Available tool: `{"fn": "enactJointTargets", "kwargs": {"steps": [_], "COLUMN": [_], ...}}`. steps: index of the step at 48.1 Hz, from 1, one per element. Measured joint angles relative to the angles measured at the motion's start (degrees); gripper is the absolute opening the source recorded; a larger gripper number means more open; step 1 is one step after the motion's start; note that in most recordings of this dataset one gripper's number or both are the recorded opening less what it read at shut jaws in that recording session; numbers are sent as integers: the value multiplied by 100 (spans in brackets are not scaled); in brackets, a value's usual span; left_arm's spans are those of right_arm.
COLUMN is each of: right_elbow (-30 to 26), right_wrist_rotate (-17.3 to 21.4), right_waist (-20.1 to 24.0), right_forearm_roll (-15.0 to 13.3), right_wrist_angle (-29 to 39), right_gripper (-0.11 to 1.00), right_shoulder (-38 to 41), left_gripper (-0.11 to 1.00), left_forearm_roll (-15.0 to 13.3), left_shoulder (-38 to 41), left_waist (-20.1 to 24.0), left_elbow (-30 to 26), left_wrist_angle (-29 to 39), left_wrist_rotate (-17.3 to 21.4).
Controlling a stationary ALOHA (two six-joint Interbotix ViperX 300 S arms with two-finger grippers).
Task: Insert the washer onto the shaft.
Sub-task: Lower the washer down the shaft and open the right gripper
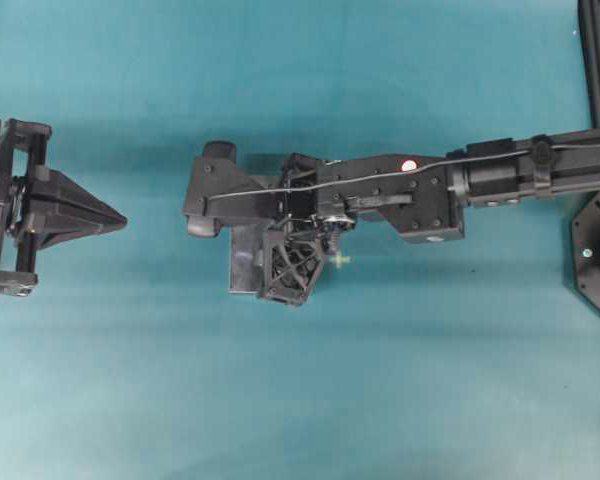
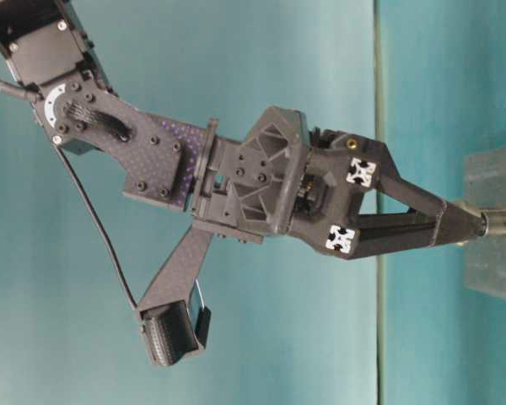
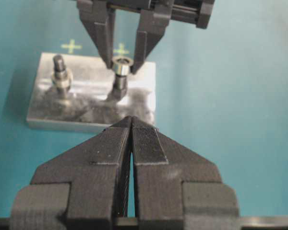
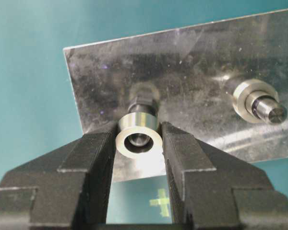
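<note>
So the right gripper (image 4: 139, 139) is clamped on the washer (image 4: 138, 135), one pad on each side of the ring, and it's parked right over the shaft (image 4: 142, 106). Through the right wrist cam the shaft tip shows inside the bore, sitting a touch toward 12 o'clock, so I'd say it's nearly lined up but not fully seated yet. Best move from here, I reckon: keep the ring flat to the metal plate (image 4: 192, 62), nudge until the tip is dead centre in the hole, then go straight down slowly and only let go once it has dropped. The other shaft (image 4: 270, 109), over at 3 o'clock, already wears a ring. The left gripper (image 3: 131, 125) has its jaws pressed together on nothing, hanging back well clear of the plate.
</note>
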Motion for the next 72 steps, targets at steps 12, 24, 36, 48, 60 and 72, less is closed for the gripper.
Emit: {"fn": "enactJointTargets", "kwargs": {"steps": [12,24,36,48,60,72], "right_elbow": [-88,-264,-378,-457,-466,-554], "right_wrist_rotate": [0,0,0,0,0,0], "right_waist": [0,0,0,141,-97,-35], "right_forearm_roll": [0,0,0,70,-9,9], "right_wrist_angle": [62,299,413,413,431,448], "right_gripper": [33,34,72,71,70,70], "right_shoulder": [70,193,316,325,360,360], "left_gripper": [0,0,0,0,0,0], "left_forearm_roll": [0,0,0,-9,0,0], "left_shoulder": [0,0,-9,-18,-26,-26], "left_waist": [-18,-18,-18,-44,-44,-44], "left_elbow": [0,0,0,0,0,0], "left_wrist_angle": [0,0,0,9,9,0], "left_wrist_rotate": [0,0,0,0,0,0]}}
